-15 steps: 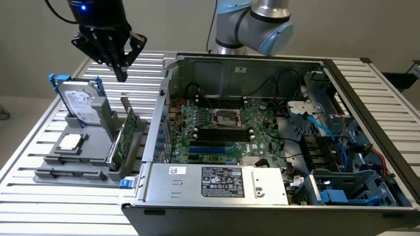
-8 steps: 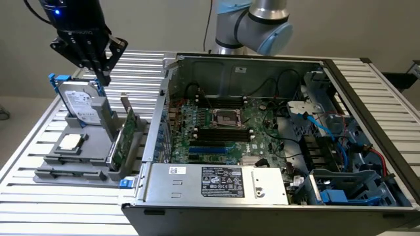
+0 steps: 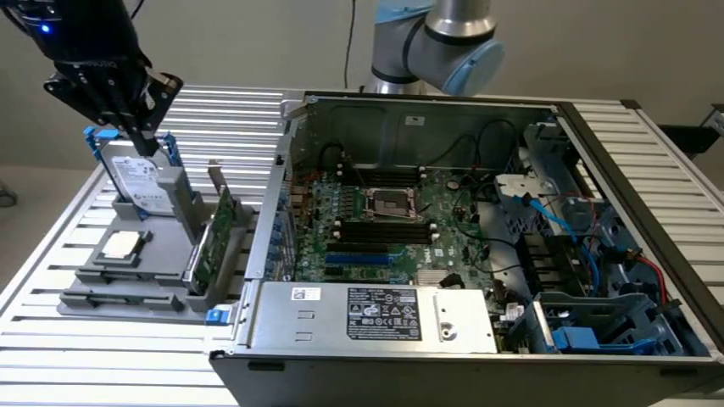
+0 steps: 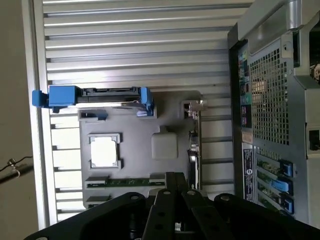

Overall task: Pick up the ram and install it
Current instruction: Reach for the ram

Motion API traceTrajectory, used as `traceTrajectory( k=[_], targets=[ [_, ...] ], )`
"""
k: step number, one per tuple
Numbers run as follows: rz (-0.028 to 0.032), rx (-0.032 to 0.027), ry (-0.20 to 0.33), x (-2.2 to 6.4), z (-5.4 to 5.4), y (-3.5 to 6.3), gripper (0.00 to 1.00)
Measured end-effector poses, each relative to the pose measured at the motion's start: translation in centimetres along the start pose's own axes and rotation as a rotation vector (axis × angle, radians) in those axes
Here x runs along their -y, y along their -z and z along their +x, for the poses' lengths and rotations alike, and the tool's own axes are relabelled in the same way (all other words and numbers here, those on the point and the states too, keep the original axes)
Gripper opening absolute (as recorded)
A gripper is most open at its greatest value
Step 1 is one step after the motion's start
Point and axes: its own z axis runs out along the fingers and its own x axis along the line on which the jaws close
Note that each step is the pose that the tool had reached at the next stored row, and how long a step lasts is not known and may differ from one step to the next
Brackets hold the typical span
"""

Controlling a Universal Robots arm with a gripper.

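Green and thin, the ram point(image 4: 125, 182) lies edge-up in a narrow slot at the near end of a grey holder point(image 4: 165, 125). The holder sits on the slatted metal surface point(image 3: 114, 365), at the exterior view's left of the open computer case point(image 3: 419, 114). The ram shows as a long, narrow strip of board seated in its slot, and its chips are too small to make out. By the look of things the task has not got under way. The ram is not yet picked up, and the long black memory slots point(image 3: 385, 229) on the motherboard point(image 3: 453, 250) inside the case look empty. The fingers point(image 3: 138, 127) hang above the middle of the holder, on the near side of a drive in a blue carrier point(image 3: 136, 182). They are well clear of the ram and appear pressed together with nothing between them. On the holder, a square processor chip point(image 4: 105, 151) lies between the drive and the ram. A taller green expansion card point(image 3: 220, 242) stands upright along the side nearest the case.
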Motion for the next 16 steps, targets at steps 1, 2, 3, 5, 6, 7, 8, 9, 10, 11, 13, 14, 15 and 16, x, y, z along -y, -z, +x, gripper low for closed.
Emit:
traceTrajectory(
  k=[1, 2, 3, 5, 6, 7, 8, 9, 10, 11, 13, 14, 15, 16],
  targets=[
    [-0.0001, 0.0, 0.0, 0.24, 0.3, 0.0, 0.11],
    [-0.0001, 0.0001, 0.0, 0.51, 0.5, -0.01, 0.11],
    [0.0, 0.0, 0.0, 0.82, 0.7, -0.01, 0.11],
    [0.0, 0.0, 0.0, 1.55, 0.9, -0.05, 0.11],
    [-0.0001, 0.0, 0.0, 1.93, 1.0, -0.07, 0.11],
    [-0.0001, 0.0001, 0.0, 2.32, 1.1, -0.1, 0.11],
    [0.0, 0.0, 0.0, 2.7, 1.2, -0.12, 0.11],
    [0.0, -0.0001, 0.0, 3.08, 1.3, -0.14, 0.11],
    [0.0, -0.0003, 0.0, 3.49, 1.4, -0.17, 0.11],
    [0.0, -0.0005, 0.0, 3.83, 1.4, -0.2, 0.11],
    [0.0, -0.0012, 0.0, 4.6, 1.5, -0.26, 0.11],
    [0.0, -0.0014, 0.0, 4.97, 1.6, -0.29, 0.11],
    [0.0001, -0.0016, 0.0, 5.31, 1.7, -0.33, 0.11],
    [0.0002, -0.0018, 0.0, 5.6, 1.9, -0.37, 0.11]
  ],
)
